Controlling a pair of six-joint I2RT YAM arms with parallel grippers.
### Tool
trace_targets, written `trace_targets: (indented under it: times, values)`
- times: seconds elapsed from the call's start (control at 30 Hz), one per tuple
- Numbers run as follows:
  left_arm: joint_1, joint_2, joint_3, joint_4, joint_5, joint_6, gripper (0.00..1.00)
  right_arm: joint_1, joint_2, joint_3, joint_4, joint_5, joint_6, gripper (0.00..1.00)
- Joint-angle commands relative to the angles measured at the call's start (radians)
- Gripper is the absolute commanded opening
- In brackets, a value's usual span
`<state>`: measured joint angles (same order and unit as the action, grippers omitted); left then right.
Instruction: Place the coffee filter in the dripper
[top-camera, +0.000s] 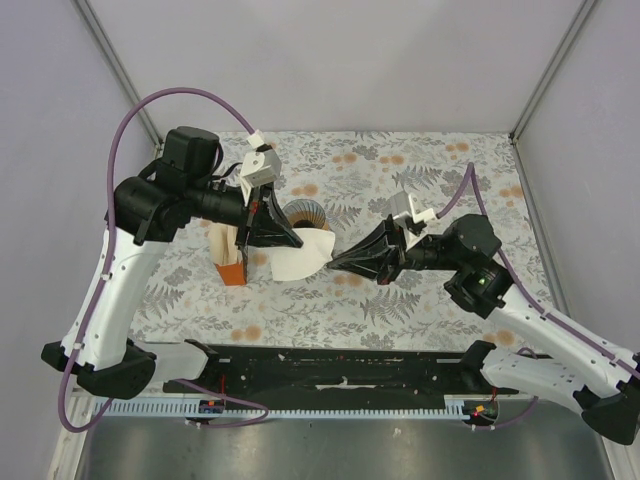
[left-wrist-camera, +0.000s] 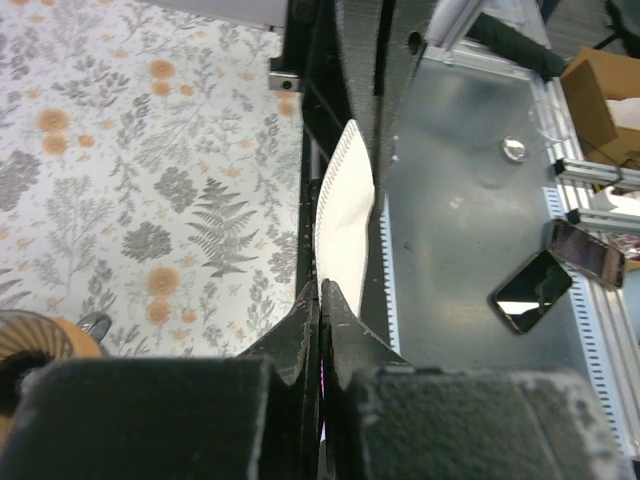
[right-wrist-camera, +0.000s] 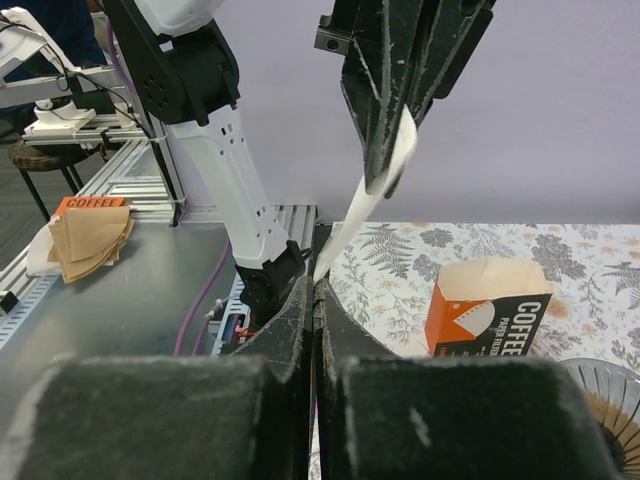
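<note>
The white coffee filter (top-camera: 300, 256) hangs in the air between both grippers, in front of the dripper (top-camera: 305, 213). My left gripper (top-camera: 292, 240) is shut on the filter's upper left part. The filter (left-wrist-camera: 343, 222) runs out from those jaws (left-wrist-camera: 322, 288) as a curved sheet. My right gripper (top-camera: 333, 262) comes in from the right. It is shut, with its tips (right-wrist-camera: 315, 284) pinching the lower corner of the filter (right-wrist-camera: 372, 196). The orange-tan dripper (left-wrist-camera: 38, 342) stands on the floral cloth just behind them. It also shows as the ribbed dripper (right-wrist-camera: 608, 408) at the lower right of the right wrist view.
An orange coffee-filter packet (top-camera: 229, 262) stands open-topped left of the filter; the right wrist view shows this packet (right-wrist-camera: 487, 308) too. Off the table lie two phones (left-wrist-camera: 532, 290), a cardboard box (left-wrist-camera: 603, 88) and a stack of brown filters (right-wrist-camera: 90, 236). A black rail (top-camera: 330, 365) lines the near edge.
</note>
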<state>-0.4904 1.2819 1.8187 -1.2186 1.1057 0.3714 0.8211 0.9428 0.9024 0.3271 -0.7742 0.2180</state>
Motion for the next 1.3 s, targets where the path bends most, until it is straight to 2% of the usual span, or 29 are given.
trace_targets:
  times: [0.0, 0.2, 0.33, 0.47, 0.57, 0.63, 0.67, 0.73, 0.9, 1.1, 1.23, 1.27]
  values:
    - [0.0, -0.024, -0.001, 0.06, -0.105, -0.037, 0.02, 0.006, -0.001, 0.049, 0.024, -0.008, 0.026, 0.0]
    - [0.0, -0.021, -0.009, 0.07, -0.099, -0.046, 0.02, 0.012, 0.042, 0.061, 0.064, -0.004, 0.067, 0.0]
    - [0.001, -0.026, -0.006, 0.068, -0.078, -0.049, 0.02, 0.012, 0.059, 0.078, 0.024, 0.041, 0.047, 0.02]
    - [0.0, -0.032, -0.004, 0.051, -0.079, -0.029, 0.02, 0.012, 0.015, 0.07, -0.054, 0.095, -0.026, 0.17]
    - [0.001, -0.032, -0.004, 0.044, -0.079, -0.017, 0.02, 0.012, -0.028, 0.067, -0.112, 0.063, -0.106, 0.3]
    - [0.0, -0.029, -0.001, 0.042, -0.073, -0.017, 0.02, 0.01, -0.056, 0.072, -0.193, 0.006, -0.208, 0.41]
    - [0.001, -0.029, 0.001, 0.041, -0.067, -0.015, 0.02, 0.01, -0.077, 0.064, -0.251, 0.003, -0.312, 0.46]
    - [0.001, -0.027, 0.004, 0.039, -0.055, -0.02, 0.02, 0.01, -0.123, 0.029, -0.293, 0.07, -0.449, 0.5]
    - [0.0, -0.018, -0.018, 0.074, -0.056, -0.09, 0.02, 0.01, -0.208, -0.029, -0.284, 0.231, -0.708, 0.54]
    - [0.007, 0.023, -0.07, 0.146, -0.061, -0.244, 0.02, 0.012, -0.237, -0.069, -0.235, 0.256, -1.156, 0.69]
    - [0.027, 0.059, -0.108, 0.204, 0.006, -0.35, 0.02, 0.024, -0.219, -0.077, -0.322, 0.208, -1.481, 0.91]
    - [0.033, 0.062, -0.123, 0.229, 0.04, -0.392, 0.02, 0.036, -0.219, -0.092, -0.315, 0.201, -1.543, 0.92]
